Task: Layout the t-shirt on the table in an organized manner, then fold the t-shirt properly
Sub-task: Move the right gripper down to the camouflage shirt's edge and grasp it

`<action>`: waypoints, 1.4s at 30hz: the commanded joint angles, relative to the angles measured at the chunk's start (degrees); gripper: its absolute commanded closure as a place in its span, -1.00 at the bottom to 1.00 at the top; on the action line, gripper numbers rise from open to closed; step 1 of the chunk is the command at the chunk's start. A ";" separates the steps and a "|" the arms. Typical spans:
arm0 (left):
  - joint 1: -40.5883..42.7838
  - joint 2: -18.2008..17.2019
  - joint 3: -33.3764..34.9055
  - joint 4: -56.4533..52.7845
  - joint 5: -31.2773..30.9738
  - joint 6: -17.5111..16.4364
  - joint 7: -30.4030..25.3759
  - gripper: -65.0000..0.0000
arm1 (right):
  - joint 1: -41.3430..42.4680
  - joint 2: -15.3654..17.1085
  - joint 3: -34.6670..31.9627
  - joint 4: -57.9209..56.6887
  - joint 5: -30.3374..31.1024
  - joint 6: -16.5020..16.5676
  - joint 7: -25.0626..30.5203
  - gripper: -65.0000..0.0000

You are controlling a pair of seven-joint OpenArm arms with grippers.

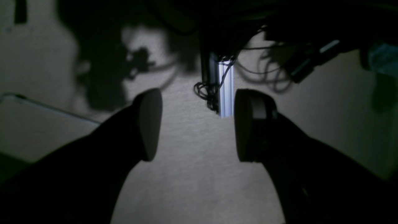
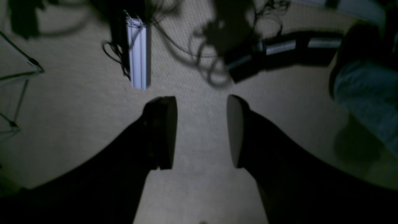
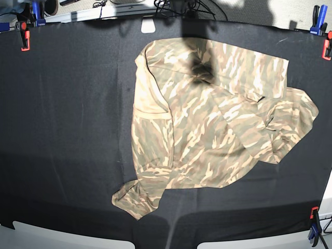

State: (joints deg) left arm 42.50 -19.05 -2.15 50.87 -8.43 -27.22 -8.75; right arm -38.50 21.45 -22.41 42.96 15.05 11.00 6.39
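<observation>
T-shirt (image 3: 207,124) only in base view

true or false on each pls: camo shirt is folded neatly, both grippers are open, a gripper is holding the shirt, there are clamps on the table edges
1. The camouflage-patterned fabric t-shirt is neatly folded. False: it lies crumpled on the black cloth-covered table.
2. The left gripper and right gripper are both open. True.
3. A gripper holds the shirt. False: both are empty, over pale floor.
4. Red and blue clamps sit at the table edges. True.
</observation>
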 commanded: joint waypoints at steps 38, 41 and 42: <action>11.91 -0.79 -6.82 63.52 -15.21 -1.75 27.02 -0.06 | -12.70 3.08 25.14 70.58 -0.09 -0.31 -19.91 0.20; 9.66 -0.72 -6.82 65.24 -15.23 -1.73 27.78 -0.06 | -8.57 0.68 25.14 70.55 -0.09 -0.33 -20.94 0.20; 8.57 -0.50 -6.82 65.26 -15.23 -1.73 28.22 -0.06 | -7.17 -0.39 25.11 70.55 -0.09 -0.33 -21.94 0.20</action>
State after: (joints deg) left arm 50.57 -19.29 -8.73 115.04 -22.81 -28.75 20.86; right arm -45.34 20.73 2.44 112.44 15.00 10.55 -16.82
